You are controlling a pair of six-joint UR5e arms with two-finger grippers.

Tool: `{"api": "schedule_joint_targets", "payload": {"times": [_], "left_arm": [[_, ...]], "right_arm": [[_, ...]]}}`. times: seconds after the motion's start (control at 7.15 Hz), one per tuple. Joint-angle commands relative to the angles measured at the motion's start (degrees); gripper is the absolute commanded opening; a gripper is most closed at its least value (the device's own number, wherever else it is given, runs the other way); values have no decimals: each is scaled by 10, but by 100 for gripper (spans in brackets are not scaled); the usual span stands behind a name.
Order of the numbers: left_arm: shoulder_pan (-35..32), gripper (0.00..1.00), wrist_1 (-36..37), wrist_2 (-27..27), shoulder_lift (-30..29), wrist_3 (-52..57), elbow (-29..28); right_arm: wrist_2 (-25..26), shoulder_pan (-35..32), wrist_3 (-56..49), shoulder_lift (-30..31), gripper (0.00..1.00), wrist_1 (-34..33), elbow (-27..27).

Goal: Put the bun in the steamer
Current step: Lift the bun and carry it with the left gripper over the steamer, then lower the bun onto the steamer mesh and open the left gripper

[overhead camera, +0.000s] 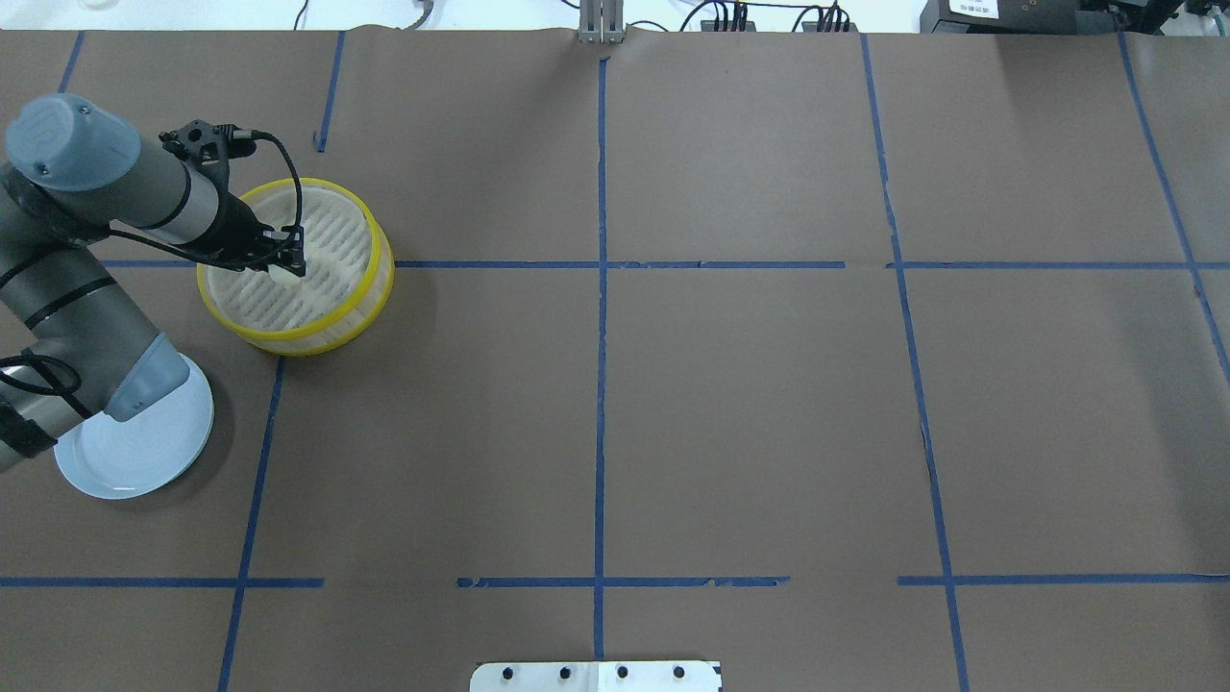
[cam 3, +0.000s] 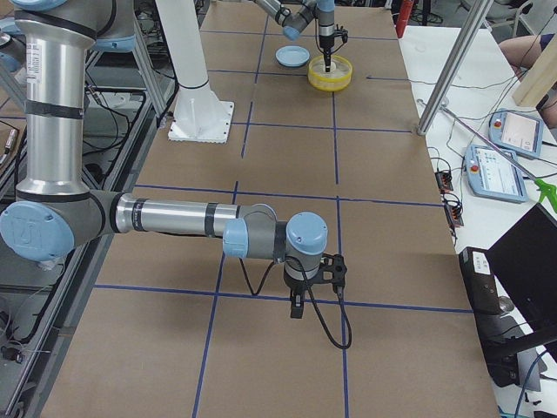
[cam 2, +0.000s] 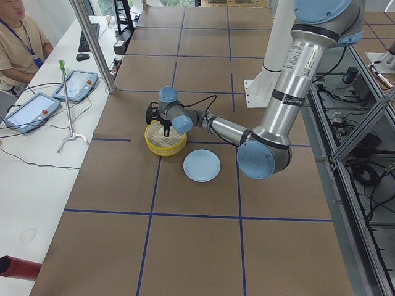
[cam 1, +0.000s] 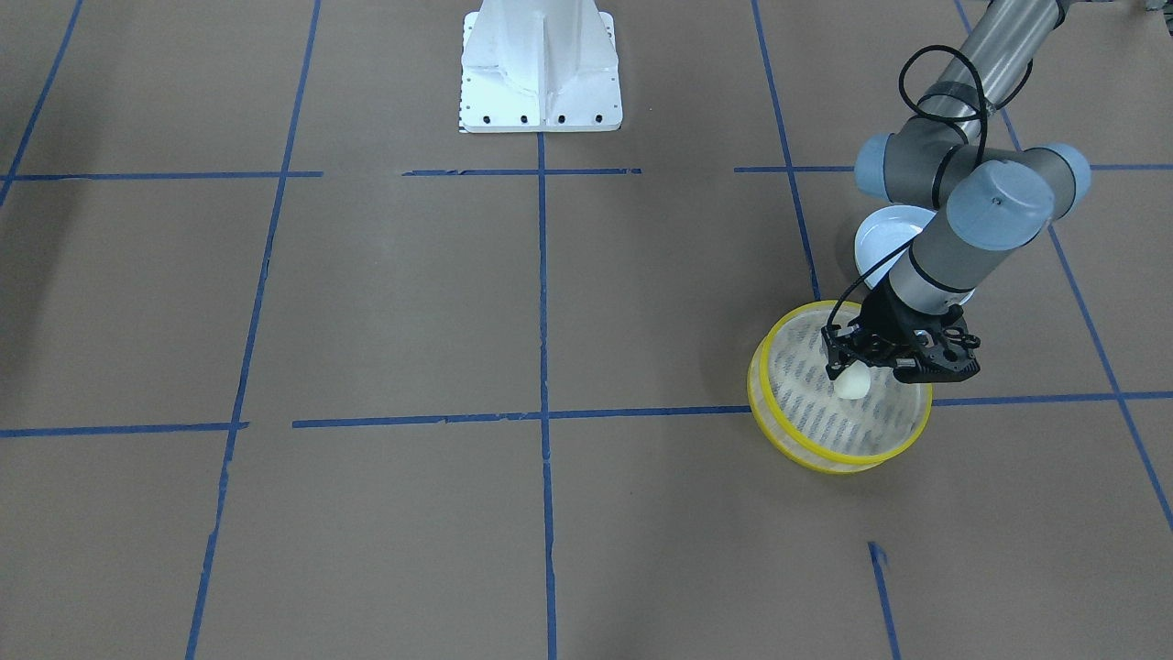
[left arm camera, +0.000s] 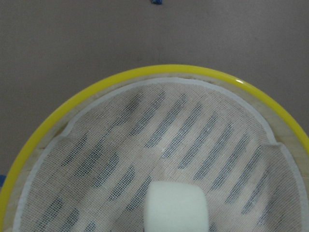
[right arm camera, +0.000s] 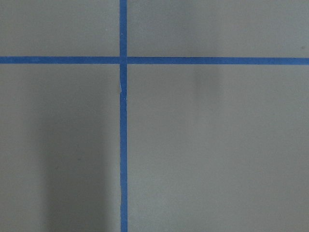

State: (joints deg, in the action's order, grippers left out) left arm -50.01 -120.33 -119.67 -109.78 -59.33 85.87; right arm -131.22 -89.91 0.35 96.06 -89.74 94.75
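The steamer (cam 1: 811,451), a round basket with yellow rims and a slatted whitish base, stands on the table on my left side; it also shows in the overhead view (overhead camera: 288,343) and fills the left wrist view (left arm camera: 159,70). My left gripper (cam 1: 848,371) is over the steamer's inside, pointing down, shut on the bun (cam 1: 851,384), a small cream-white lump just above or on the base. The bun shows at the bottom of the left wrist view (left arm camera: 176,208) and in the overhead view (overhead camera: 282,273). My right gripper (cam 3: 296,306) hangs low over bare table far away; I cannot tell whether it is open.
A pale blue plate (cam 1: 882,236) lies beside the steamer, partly under my left arm (overhead camera: 144,452). The robot's white base (cam 1: 541,73) stands at mid-table. Blue tape lines cross the brown table. An operator sits beyond the table edge in the exterior left view (cam 2: 18,49).
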Motion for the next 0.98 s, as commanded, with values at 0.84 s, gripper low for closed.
{"api": "schedule_joint_targets", "payload": {"times": [0.84], "left_arm": [[6,44,1,13,2,-1,0]], "right_arm": [[0,0,0,0,100,0,0]]}}
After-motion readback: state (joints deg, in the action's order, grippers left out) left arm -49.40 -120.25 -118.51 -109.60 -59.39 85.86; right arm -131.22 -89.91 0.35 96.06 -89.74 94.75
